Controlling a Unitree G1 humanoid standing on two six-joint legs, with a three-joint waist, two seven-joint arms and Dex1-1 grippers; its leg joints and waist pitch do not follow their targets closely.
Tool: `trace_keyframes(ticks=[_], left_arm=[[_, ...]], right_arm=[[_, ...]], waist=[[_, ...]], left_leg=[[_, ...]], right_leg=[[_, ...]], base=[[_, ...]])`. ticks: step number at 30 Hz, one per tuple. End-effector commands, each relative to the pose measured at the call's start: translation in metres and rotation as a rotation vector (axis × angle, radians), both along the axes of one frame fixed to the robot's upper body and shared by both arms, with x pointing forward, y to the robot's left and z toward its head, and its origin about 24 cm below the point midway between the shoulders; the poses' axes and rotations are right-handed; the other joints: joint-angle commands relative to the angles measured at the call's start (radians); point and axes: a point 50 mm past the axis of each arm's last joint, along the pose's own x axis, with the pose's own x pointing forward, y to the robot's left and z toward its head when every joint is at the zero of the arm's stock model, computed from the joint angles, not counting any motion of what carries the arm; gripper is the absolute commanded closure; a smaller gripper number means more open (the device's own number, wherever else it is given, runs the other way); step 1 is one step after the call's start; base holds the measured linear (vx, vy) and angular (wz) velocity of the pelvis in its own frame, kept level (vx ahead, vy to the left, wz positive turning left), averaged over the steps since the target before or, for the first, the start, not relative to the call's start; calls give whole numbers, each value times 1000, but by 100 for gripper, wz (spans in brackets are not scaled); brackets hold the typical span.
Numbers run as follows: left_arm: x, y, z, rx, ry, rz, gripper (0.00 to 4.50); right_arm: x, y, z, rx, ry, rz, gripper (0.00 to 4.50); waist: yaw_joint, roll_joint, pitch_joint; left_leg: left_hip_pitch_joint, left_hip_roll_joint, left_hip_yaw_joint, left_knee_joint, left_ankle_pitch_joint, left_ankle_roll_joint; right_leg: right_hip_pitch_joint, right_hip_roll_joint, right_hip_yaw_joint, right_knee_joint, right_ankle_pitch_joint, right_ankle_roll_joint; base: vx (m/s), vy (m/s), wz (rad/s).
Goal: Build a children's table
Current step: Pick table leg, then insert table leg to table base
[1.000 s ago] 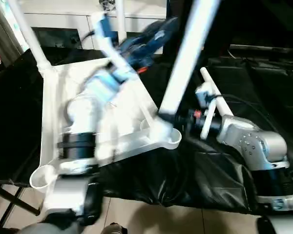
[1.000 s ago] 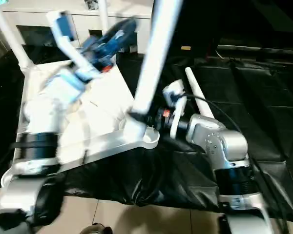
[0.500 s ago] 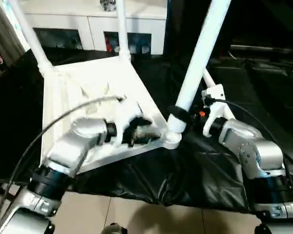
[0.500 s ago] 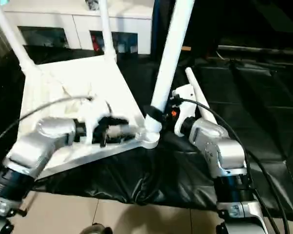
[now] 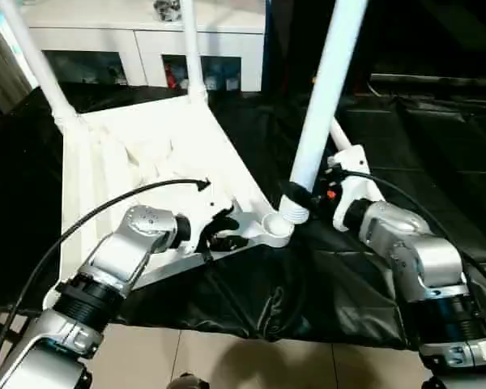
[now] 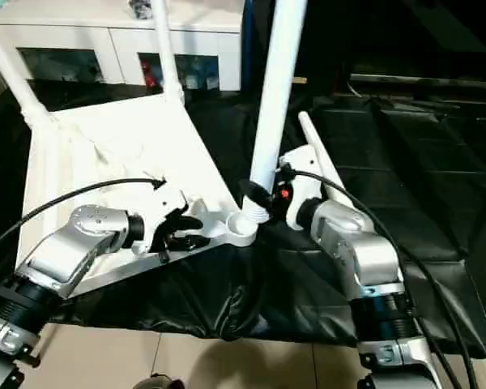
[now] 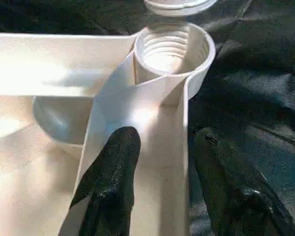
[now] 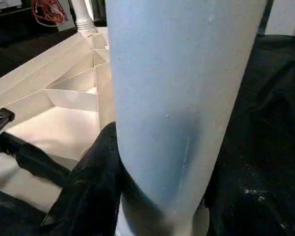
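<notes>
The right tool [image 5: 296, 197], clamped round a white leg [image 5: 322, 97], holds its threaded end just above the corner socket [image 7: 173, 48] of the upturned tabletop [image 5: 158, 166] on the counter [image 5: 405, 146]. The left tool [image 7: 162, 167] straddles the rim beside that socket, grip uncertain; a tilted leg could cross-thread, or the tabletop slide

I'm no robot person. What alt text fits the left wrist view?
Two black fingers straddle a rib of the white tabletop, just short of its empty threaded corner socket. Black cloth lies underneath.
</notes>
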Motion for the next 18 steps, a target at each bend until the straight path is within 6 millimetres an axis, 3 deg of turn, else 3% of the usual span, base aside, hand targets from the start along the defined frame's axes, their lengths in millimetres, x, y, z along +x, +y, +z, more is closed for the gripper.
trace_keyframes(ticks=[1, 8, 18], left_arm=[[0, 3, 0, -5, 10, 6, 280], [-2, 3, -7, 43, 20, -4, 356], [-1, 4, -14, 91, 27, -14, 431]], right_arm=[[2, 1, 1, -9, -17, -14, 262], [4, 7, 0, -20, -20, 3, 262], [8, 10, -3, -35, -19, 16, 262]], waist=[[-2, 6, -81], [-3, 2, -80], [-4, 1, -78]], left_leg=[[32, 39, -17, -71, -258, -28], [30, 39, -17, -72, -259, -27], [31, 38, -16, -72, -265, -24]], right_leg=[[39, -72, 55, -75, -214, -182], [39, -73, 56, -78, -234, -172], [37, -74, 57, -82, -264, -165]], base=[[0, 0, 0], [0, 0, 0], [0, 0, 0]])
